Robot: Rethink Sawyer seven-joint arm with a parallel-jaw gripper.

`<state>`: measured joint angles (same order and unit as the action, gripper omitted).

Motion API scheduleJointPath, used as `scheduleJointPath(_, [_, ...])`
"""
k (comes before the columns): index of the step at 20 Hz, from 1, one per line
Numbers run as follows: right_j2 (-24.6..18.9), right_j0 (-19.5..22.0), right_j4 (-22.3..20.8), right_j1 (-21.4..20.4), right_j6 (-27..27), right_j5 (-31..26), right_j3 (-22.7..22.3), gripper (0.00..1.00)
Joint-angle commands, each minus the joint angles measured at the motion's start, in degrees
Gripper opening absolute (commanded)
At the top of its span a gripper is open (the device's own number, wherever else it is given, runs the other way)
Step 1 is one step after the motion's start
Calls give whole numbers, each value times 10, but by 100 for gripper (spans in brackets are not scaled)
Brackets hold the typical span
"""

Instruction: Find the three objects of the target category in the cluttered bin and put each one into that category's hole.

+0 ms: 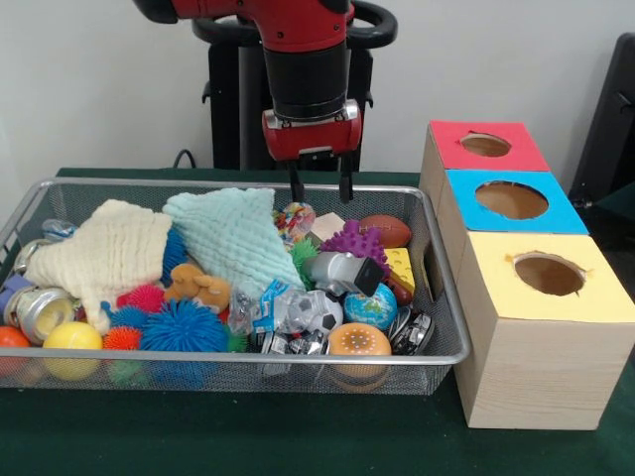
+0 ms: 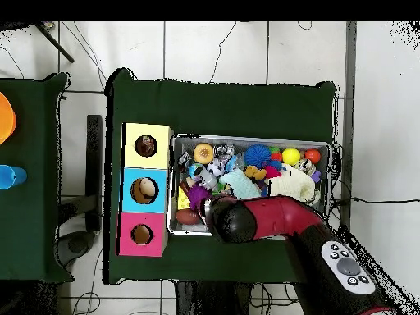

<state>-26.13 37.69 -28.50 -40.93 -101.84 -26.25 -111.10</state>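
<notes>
Confetti piece (image 1: 296,220) is seen wedged behind the mint cloth (image 1: 236,236) in the bin (image 1: 448,327); gripper (image 1: 321,194) is hung directly above, jaws spread, presumably for descent.

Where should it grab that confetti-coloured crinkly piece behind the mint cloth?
Probably by its exposed crumpled top, coming straight down. The confetti piece is floppy and mostly buried, with the mint cloth on one side and a purple spiky ball on the other, so side approaches look blocked. The open tool hangs almost above it.
</notes>
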Motion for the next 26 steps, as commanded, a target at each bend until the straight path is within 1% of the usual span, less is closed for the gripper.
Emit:
scheduleJointPath(1, [-5, 19, 13, -4, 12, -55, 62, 100])
scheduleJointPath(4, [-2, 21, 7, -1, 19, -60, 72, 100])
scheduleJointPath(9, [-4, 28, -10, 3, 34, -49, 84, 100])
scheduleJointPath(16, [-6, 32, -22, 4, 41, -41, 95, 100])
scheduleJointPath(26, [-8, 38, -27, 1, 47, -37, 93, 100])
